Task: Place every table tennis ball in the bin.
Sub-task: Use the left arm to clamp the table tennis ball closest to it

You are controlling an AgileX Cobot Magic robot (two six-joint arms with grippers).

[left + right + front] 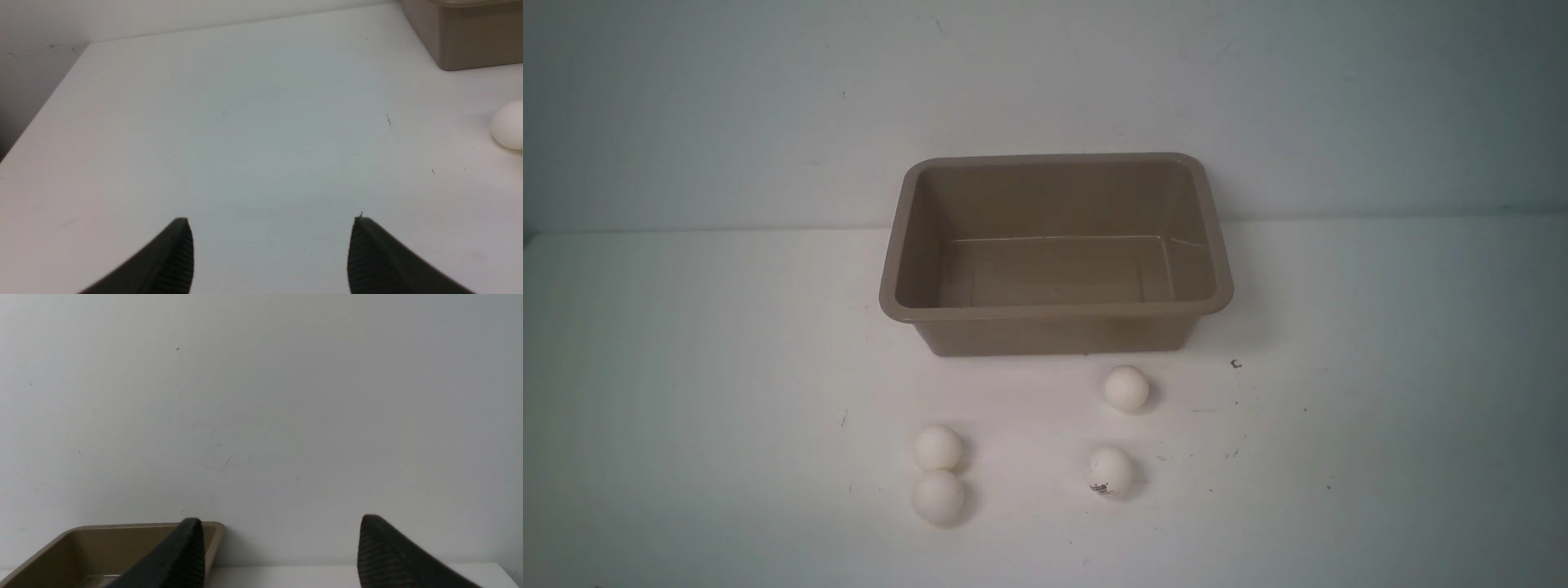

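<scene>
Well, the left fingers [175, 261] are spread wide apart and hold nothing. Only bare tabletop [245, 122] shows between them. One ball [508, 124] sits out to the side of one finger, well apart from it. The bin [470, 41] stands farther off on that same side.

The right fingers [384, 555] are spread wide too, with nothing between them. Beyond them is the wall [261, 396], and a corner of the bin shows behind one fingertip.

From the front, all four balls lie on the tabletop outside the bin. Two of them touch each other.
</scene>
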